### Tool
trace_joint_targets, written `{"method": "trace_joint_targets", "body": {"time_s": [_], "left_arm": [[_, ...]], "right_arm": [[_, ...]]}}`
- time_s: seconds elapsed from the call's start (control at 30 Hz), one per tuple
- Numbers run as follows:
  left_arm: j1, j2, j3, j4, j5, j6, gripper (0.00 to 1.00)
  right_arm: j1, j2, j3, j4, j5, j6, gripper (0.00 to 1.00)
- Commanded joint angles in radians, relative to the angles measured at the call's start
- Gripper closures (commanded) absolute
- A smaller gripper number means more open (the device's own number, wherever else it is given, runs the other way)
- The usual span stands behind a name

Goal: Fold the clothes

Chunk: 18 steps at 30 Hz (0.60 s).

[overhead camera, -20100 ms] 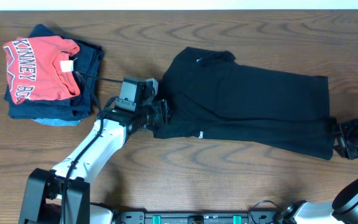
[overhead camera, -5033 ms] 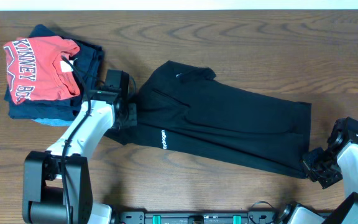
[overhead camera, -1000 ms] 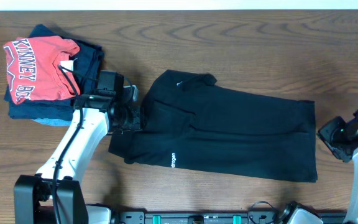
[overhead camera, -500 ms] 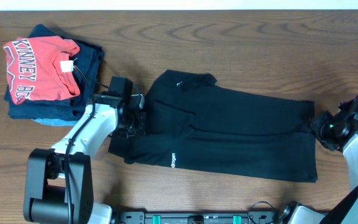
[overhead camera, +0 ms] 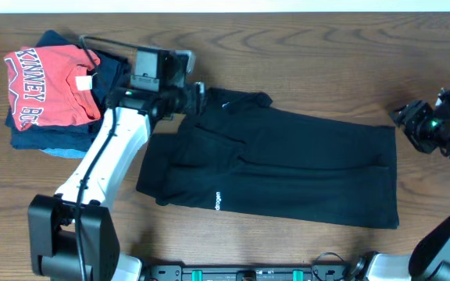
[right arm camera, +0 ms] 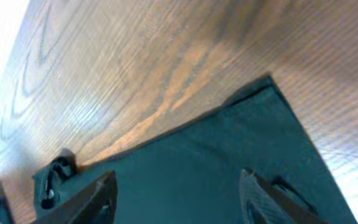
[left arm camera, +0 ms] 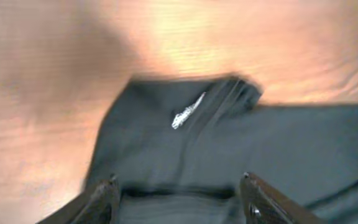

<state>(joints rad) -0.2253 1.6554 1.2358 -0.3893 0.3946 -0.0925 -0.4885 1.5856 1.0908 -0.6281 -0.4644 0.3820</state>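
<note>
The black trouser-like garment (overhead camera: 287, 168) lies flat across the table's middle, a tiny white logo (overhead camera: 218, 202) near its front edge. My left gripper (overhead camera: 196, 98) is open and empty, held over the garment's far left corner. The left wrist view shows that corner (left arm camera: 229, 143) with a small white print (left arm camera: 188, 112) between the spread fingers (left arm camera: 179, 193). My right gripper (overhead camera: 403, 117) is open and empty by the garment's far right corner. The right wrist view shows the garment's corner (right arm camera: 229, 168) below the spread fingers (right arm camera: 176, 193).
A folded pile with a red lettered T-shirt (overhead camera: 49, 82) on navy and light blue garments (overhead camera: 65, 140) sits at the far left, close behind my left arm. The bare wooden table (overhead camera: 326, 55) runs along the back and front.
My left gripper has moved from the garment's left edge up to its far left corner. My right gripper has risen toward the far right corner. The garment has not moved.
</note>
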Motion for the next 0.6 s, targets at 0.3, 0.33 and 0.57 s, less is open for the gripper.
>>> {"method": "trace_joint_targets", "body": {"time_s": [0.3, 0.33, 0.57], "left_arm": [[-0.049, 0.332, 0.008, 0.277, 0.018, -0.083, 0.37], [-0.05, 0.349, 0.008, 0.29, 0.02, -0.1, 0.37], [-0.069, 0.397, 0.007, 0.323, 0.047, -0.135, 0.3]], "right_arm": [[0.034, 0.037, 0.013, -0.15, -0.028, -0.093, 0.34], [0.034, 0.037, 0.013, -0.161, -0.016, -0.096, 0.34], [0.036, 0.037, 0.012, -0.179, 0.093, -0.096, 0.32]]}}
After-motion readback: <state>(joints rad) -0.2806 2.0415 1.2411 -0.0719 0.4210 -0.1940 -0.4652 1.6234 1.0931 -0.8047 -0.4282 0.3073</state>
